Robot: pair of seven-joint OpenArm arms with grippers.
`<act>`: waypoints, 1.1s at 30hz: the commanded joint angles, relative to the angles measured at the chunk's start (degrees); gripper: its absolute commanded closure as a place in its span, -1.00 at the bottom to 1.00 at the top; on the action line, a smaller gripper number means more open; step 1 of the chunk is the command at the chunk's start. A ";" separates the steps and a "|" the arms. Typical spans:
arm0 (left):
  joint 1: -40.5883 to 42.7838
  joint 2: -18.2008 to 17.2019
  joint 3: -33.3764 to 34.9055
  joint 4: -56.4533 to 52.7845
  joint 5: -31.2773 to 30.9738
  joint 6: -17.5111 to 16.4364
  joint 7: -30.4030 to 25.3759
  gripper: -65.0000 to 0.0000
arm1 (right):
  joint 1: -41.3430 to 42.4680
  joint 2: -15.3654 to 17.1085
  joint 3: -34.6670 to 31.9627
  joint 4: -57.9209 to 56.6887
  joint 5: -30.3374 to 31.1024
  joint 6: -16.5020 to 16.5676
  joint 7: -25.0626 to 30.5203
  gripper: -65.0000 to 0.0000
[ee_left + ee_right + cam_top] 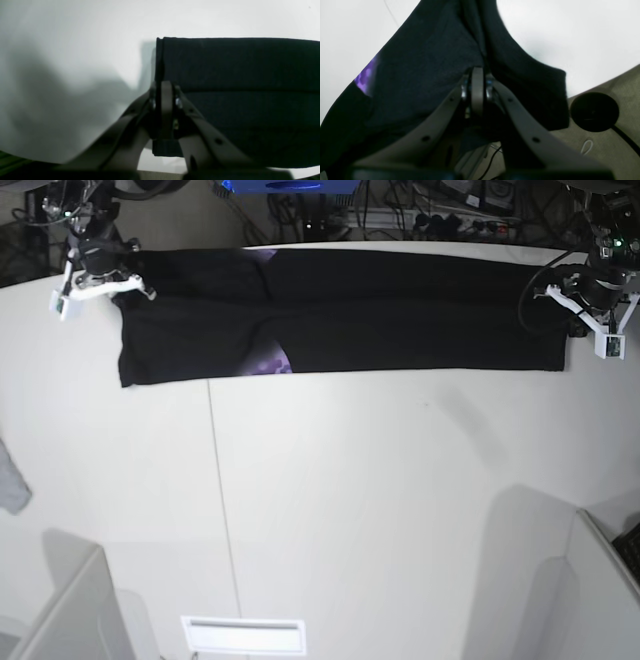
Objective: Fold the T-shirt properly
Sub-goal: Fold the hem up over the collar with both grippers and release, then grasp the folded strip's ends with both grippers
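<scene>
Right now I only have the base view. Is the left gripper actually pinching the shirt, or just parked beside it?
Observer: Pinching. In the left wrist view the left gripper is shut on the edge of the T-shirt, cloth between its jaws.
Operator: And the right one?
Observer: Also shut on cloth. The right gripper holds a bunched fold, fabric draping down both sides of it.
Operator: Is the left end folded cleanly?
Observer: It looks so: the far edge runs straight, with layered bands stacked below it.
Operator: Any print visible at the right end?
Observer: A purple patch shows at the shirt's edge in the right wrist view.
</scene>
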 commanded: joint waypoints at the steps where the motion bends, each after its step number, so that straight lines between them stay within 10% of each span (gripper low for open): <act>1: 0.31 -0.83 -0.49 0.73 0.11 0.10 -1.07 1.00 | -0.42 0.51 0.29 0.80 0.25 0.49 1.05 1.00; 8: 0.40 -0.74 -1.02 0.73 0.46 0.10 -0.98 1.00 | -0.25 0.51 0.64 0.88 0.43 0.49 -2.82 0.88; 11: 0.40 -0.74 -1.11 0.73 0.46 0.10 -1.07 0.65 | -0.25 0.42 0.90 0.88 0.16 0.49 -2.73 0.43; 21: -0.57 2.25 -7.44 1.26 0.02 0.10 -1.24 -0.14 | 0.19 1.04 0.29 1.15 -0.01 0.75 2.80 0.58; 24: -1.98 3.74 -7.09 0.82 -0.06 0.01 -1.15 0.08 | 2.74 0.95 0.20 0.88 -0.01 4.97 2.45 1.00; 28: -2.42 5.15 -3.39 0.56 -0.06 0.01 -1.33 1.00 | 5.29 0.42 0.20 0.71 -0.01 7.96 2.19 1.00; 33: -5.58 7.96 -1.81 -1.64 0.64 0.19 -1.42 1.00 | 8.02 0.42 0.20 -1.23 -0.01 7.96 -3.09 1.00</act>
